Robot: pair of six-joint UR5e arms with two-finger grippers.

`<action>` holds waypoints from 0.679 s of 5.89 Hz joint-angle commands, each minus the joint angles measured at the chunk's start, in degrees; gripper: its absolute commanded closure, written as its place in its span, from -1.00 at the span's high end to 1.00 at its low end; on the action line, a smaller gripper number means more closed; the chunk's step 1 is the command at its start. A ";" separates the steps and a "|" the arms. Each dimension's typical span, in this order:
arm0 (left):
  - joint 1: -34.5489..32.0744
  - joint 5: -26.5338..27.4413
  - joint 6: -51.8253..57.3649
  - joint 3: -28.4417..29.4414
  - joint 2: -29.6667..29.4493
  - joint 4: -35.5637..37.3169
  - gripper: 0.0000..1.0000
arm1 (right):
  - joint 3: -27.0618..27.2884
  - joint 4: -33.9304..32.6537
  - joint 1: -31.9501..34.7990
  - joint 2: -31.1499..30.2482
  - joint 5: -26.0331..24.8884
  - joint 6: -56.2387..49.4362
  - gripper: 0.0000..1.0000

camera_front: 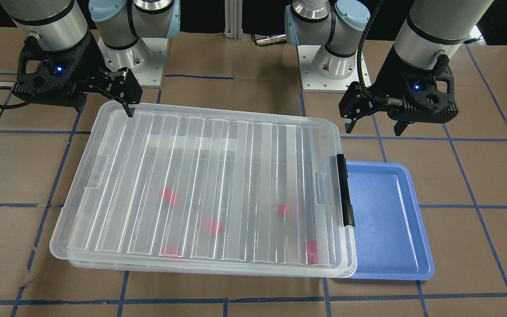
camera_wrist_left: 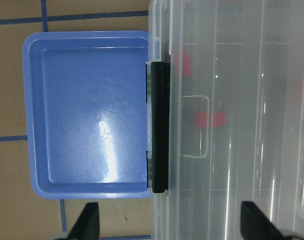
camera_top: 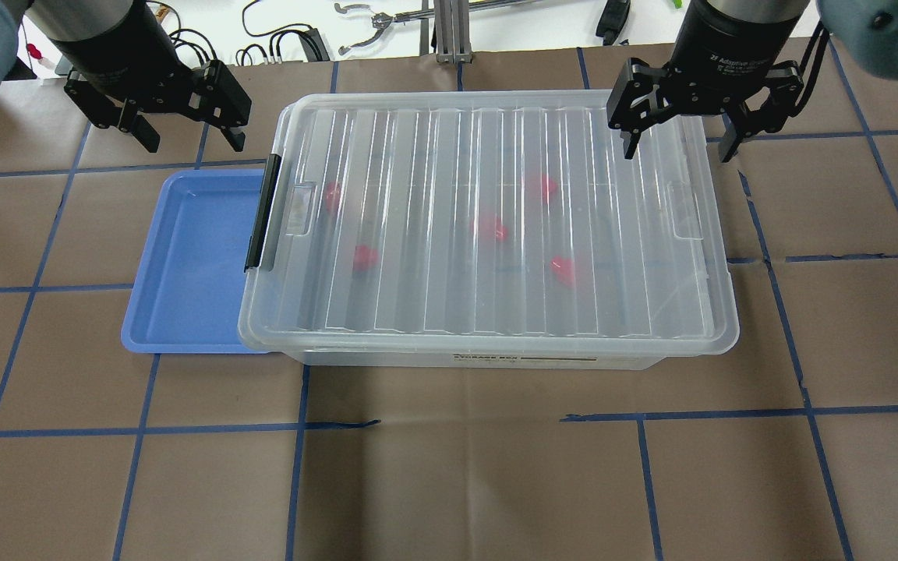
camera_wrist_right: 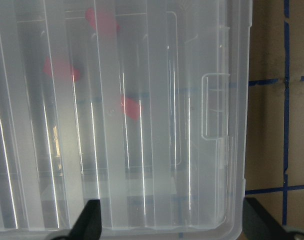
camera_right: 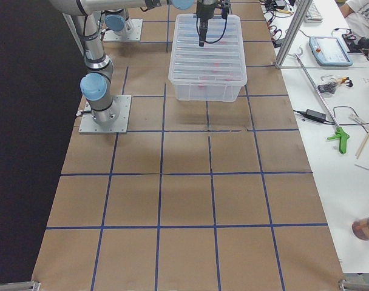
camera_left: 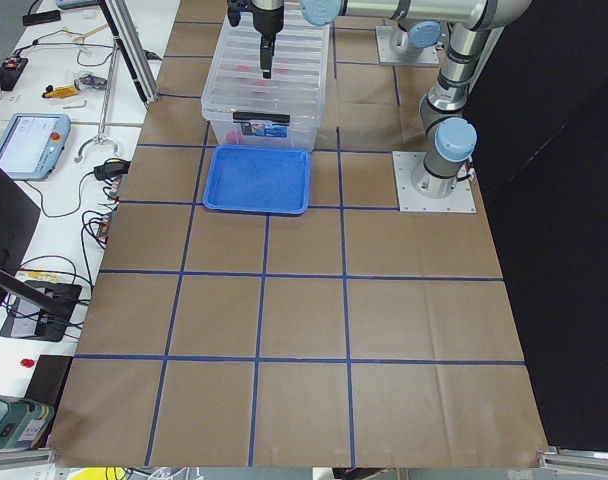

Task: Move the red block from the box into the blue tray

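The box [camera_top: 613,257] is a clear bin with its ribbed lid shut and a black latch [camera_top: 262,210] on the short side by the blue tray [camera_top: 192,265]. Several red blocks [camera_top: 365,257] show blurred through the lid; one lies near the latch [camera_wrist_left: 209,120]. The tray is empty and partly tucked under the box's rim [camera_front: 385,220]. My left gripper [camera_top: 190,139] hangs open and empty above the table behind the tray, looking down on the tray and latch [camera_wrist_left: 158,125]. My right gripper [camera_top: 679,148] hangs open and empty above the box's far corner on the unlatched end [camera_wrist_right: 157,75].
Brown paper with a blue tape grid covers the table [camera_top: 449,467]. The two arm bases [camera_front: 332,66] stand behind the box. A side bench with cables, a tablet and tools [camera_right: 330,54] lies along the table's long side, opposite the arm bases.
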 commanded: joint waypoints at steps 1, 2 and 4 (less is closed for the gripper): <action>0.00 0.00 0.00 -0.06 -0.06 0.00 0.97 | 0.00 -0.40 -0.03 -0.10 0.06 -0.02 1.00; 0.00 0.00 0.00 -0.06 -0.06 0.00 0.97 | 0.00 -0.40 -1.94 0.34 -0.46 -1.94 1.00; -0.09 0.00 0.00 -0.06 -0.24 0.00 0.97 | 2.96 -0.66 -10.00 0.78 0.14 -6.60 1.00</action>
